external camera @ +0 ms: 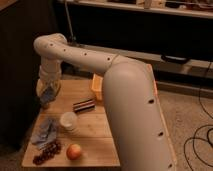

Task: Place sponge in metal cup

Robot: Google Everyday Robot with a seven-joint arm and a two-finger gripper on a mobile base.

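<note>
My gripper is at the far left of the wooden table, hanging from the white arm that reaches in from the right. It is shut on a blue-grey sponge and holds it well above the table's left edge. The metal cup is hidden behind the gripper and sponge.
A dark bar lies mid-table. A white cup stands in front of it, beside a blue cloth. Grapes and an orange fruit lie near the front edge. A yellow tray is partly behind the arm.
</note>
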